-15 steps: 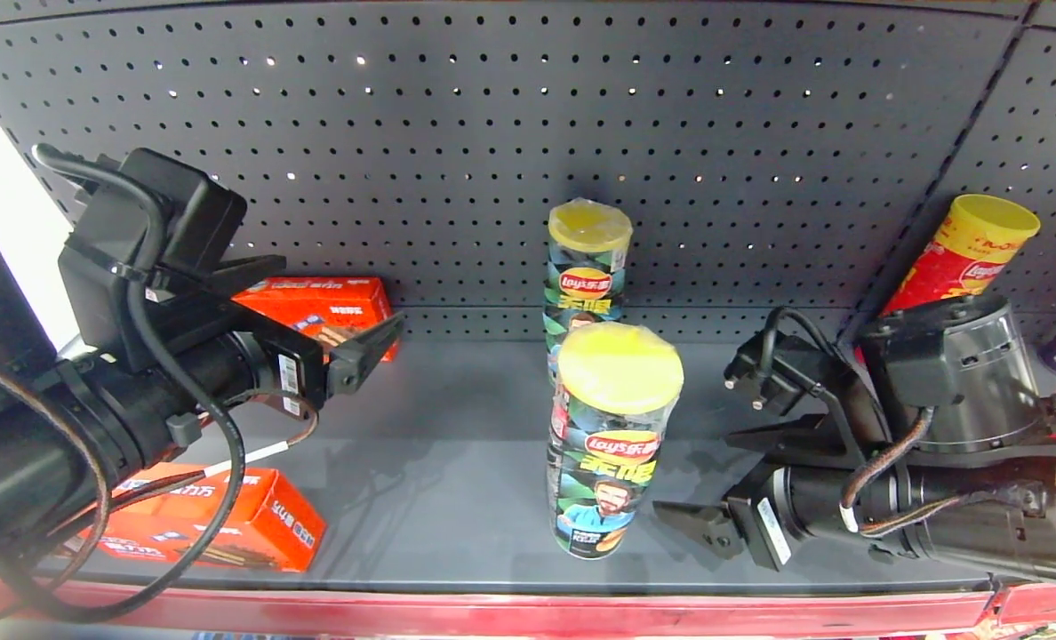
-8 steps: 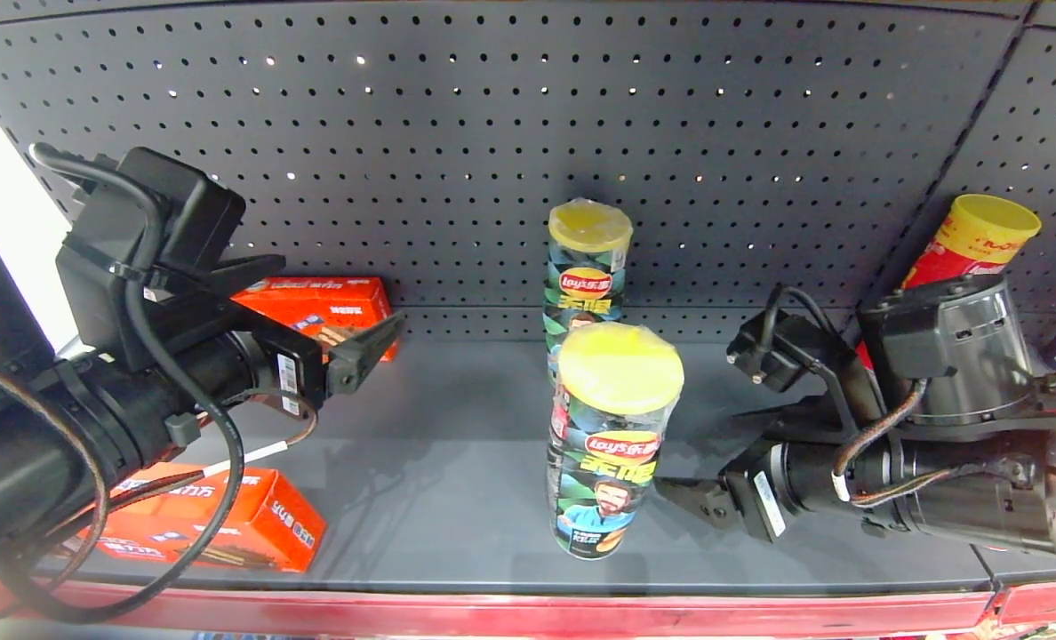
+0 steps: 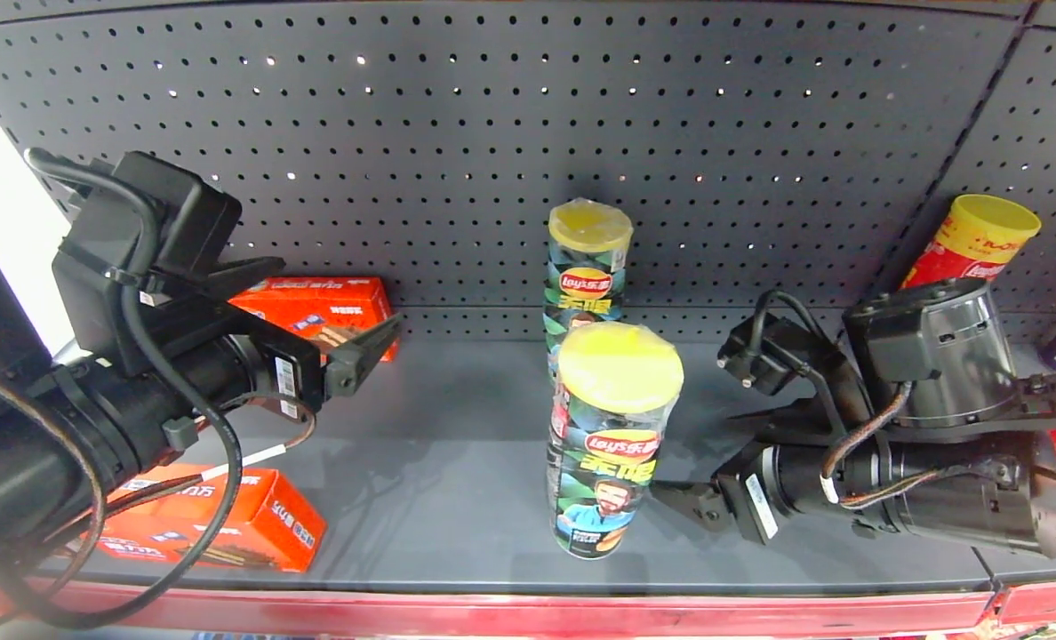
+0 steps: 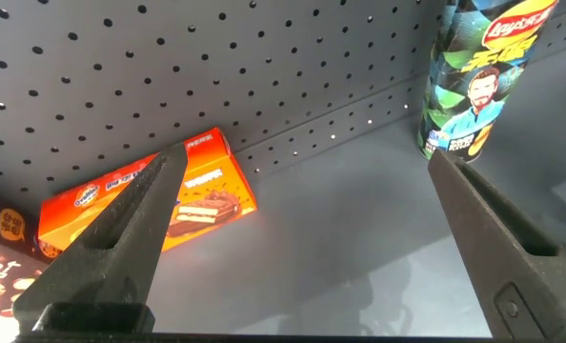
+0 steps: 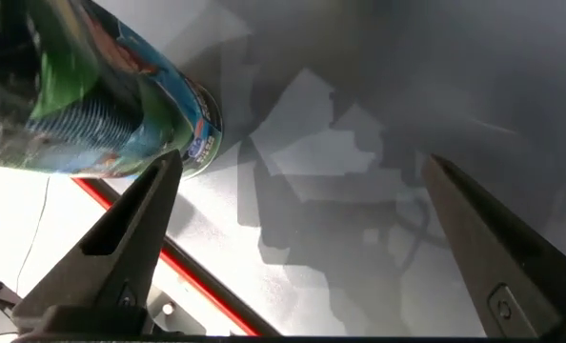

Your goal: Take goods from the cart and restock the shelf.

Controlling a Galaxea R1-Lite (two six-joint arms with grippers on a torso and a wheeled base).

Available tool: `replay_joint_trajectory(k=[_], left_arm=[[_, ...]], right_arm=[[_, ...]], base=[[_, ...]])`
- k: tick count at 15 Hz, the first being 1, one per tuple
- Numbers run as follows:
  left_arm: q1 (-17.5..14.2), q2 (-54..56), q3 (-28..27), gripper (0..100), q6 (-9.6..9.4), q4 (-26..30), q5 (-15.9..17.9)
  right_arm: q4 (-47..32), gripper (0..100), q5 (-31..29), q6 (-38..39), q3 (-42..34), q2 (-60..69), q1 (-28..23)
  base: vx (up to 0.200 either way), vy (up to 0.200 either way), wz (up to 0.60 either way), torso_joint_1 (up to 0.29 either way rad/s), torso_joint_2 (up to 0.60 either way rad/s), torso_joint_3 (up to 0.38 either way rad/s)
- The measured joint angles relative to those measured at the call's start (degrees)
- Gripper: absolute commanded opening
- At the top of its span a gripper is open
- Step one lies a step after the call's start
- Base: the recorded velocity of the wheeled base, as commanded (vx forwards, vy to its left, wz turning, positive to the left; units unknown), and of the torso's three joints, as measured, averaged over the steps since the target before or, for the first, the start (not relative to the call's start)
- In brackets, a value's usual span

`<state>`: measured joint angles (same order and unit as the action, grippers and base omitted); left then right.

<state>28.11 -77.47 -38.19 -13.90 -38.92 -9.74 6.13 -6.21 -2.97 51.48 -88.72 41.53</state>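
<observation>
Two green chip cans with yellow lids stand upright mid-shelf, the front can [image 3: 615,444] before the back can [image 3: 588,267]. My right gripper [image 3: 715,453] is open just right of the front can, its lower fingertip close to the can's base, nothing between its fingers. In the right wrist view the front can [image 5: 102,105] lies beside the open right gripper [image 5: 302,164], outside the jaws. My left gripper [image 3: 315,307] hangs open and empty over the shelf's left part. The left wrist view has that gripper [image 4: 307,160] open, with a chip can [image 4: 478,86] off to one side.
An orange box [image 3: 319,307] lies at the back left, also the orange box [image 4: 150,205]; another orange box [image 3: 217,524] sits at the front left. A red can [image 3: 964,240] stands at the far right. The grey shelf [image 3: 457,462] has a red front edge [image 3: 492,613] and a pegboard back.
My right arm has barely shifted, its open fingers still close to the front can's base. The left arm has barely shifted.
</observation>
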Motion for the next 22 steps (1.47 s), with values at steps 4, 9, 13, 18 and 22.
replay_joint_trajectory(k=[4, 9, 13, 18, 22], left_arm=[[-0.1, 0.2, 0.9, 100, 0.02, -0.1, 0.0], [0.0, 1.0, 0.5, 100, 0.05, 0.3, 0.1], [0.3, 3.8, 0.9, 100, -0.20, 0.1, -0.1], [1.3, 11.3, 4.8, 100, -0.66, 0.4, -0.1], [5.0, 18.2, 10.7, 100, -4.50, 0.4, -0.1]], right_arm=[[0.0, 100, -1.0, 0.1, 0.0, 2.7, -0.4], [1.7, 100, -1.4, 0.4, 0.0, 12.0, -2.9], [5.4, 100, -3.2, 0.3, -2.2, 21.0, -4.0], [5.5, 100, -5.1, -1.1, -6.9, 35.5, -4.2], [2.1, 100, -5.4, -1.7, -13.3, 49.0, -4.4]], base=[[0.000, 0.000, 0.00, 0.000, 0.00, 0.000], [0.000, 0.000, 0.00, 0.000, 0.00, 0.000], [0.000, 0.000, 0.00, 0.000, 0.00, 0.000], [0.000, 0.000, 0.00, 0.000, 0.00, 0.000], [0.000, 0.000, 0.00, 0.000, 0.00, 0.000]])
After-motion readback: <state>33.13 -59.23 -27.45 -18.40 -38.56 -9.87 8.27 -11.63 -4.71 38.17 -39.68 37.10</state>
